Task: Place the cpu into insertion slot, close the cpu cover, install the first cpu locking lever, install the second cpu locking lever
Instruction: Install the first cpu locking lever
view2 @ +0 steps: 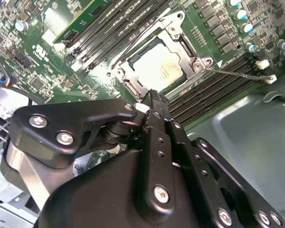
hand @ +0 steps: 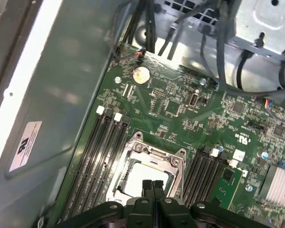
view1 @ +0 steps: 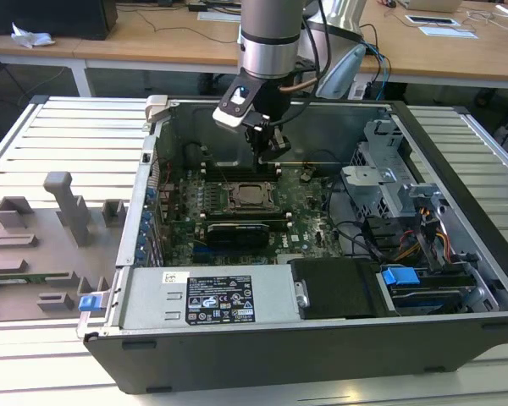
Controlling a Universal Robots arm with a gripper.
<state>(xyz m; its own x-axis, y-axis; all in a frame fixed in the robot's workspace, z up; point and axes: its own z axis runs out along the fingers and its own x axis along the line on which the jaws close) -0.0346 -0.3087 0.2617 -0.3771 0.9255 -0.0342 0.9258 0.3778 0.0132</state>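
Two fingertips (hand: 147, 186) of the gripper (hand: 152, 186) are pressing together on nothing, hovering over the chip (view2: 157, 68) lying under its cover (view2: 143, 48) on the green board (view2: 218, 28), and a skewed descent could be glancing off the thin lever (view2: 237, 75).

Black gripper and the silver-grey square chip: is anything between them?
Nothing: in the first wrist view the black gripper hangs shut right over the flat silver-grey square cpu, the stretch bare.
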